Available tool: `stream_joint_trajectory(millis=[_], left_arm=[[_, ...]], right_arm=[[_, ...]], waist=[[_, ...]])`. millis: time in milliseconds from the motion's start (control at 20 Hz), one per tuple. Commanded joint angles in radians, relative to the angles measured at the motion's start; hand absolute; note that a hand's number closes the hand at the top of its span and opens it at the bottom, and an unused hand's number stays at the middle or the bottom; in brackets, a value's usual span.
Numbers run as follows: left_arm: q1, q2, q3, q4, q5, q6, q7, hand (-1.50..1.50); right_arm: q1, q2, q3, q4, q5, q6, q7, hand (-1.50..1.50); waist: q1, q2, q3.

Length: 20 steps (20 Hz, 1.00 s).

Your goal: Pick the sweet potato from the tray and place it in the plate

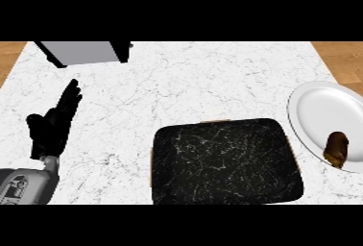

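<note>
My left hand (53, 122) rests spread, fingers up, at the counter's left, since the sweet potato (337, 148) lies on the white plate (315, 108), off the black tray (225, 163).

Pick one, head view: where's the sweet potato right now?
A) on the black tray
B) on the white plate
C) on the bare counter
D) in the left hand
B: the sweet potato lies on the white plate at the right edge, near its lower rim, beside the black tray, which holds nothing; the left hand is open and holds nothing.

Plate (312, 103) cut off at right edge.
</note>
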<state>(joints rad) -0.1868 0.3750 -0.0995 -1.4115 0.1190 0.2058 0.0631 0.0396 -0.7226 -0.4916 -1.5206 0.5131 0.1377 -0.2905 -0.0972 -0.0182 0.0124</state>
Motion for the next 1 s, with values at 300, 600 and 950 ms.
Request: stream_joint_trajectory(millis=[300,600,950], left_arm=[[-0.079,-0.046,-0.061,-0.006,-0.047,-0.008,0.015,0.00],[-0.114,-0.069,-0.060,-0.019,-0.062,-0.018,0.074,0.00],[-0.083,-0.056,-0.012,0.003,-0.058,-0.060,0.017,0.00]], right_arm=[[-0.028,-0.203,-0.168,0.536,-0.204,0.195,-0.560,1.50],[-0.236,-0.159,0.008,0.663,-0.099,0.142,-0.535,1.50],[-0.326,-0.099,0.139,0.768,0.073,-0.042,-0.536,1.50]], waist=[[0.102,0.024,-0.009],[0.119,0.023,-0.010],[0.121,0.024,-0.011]])
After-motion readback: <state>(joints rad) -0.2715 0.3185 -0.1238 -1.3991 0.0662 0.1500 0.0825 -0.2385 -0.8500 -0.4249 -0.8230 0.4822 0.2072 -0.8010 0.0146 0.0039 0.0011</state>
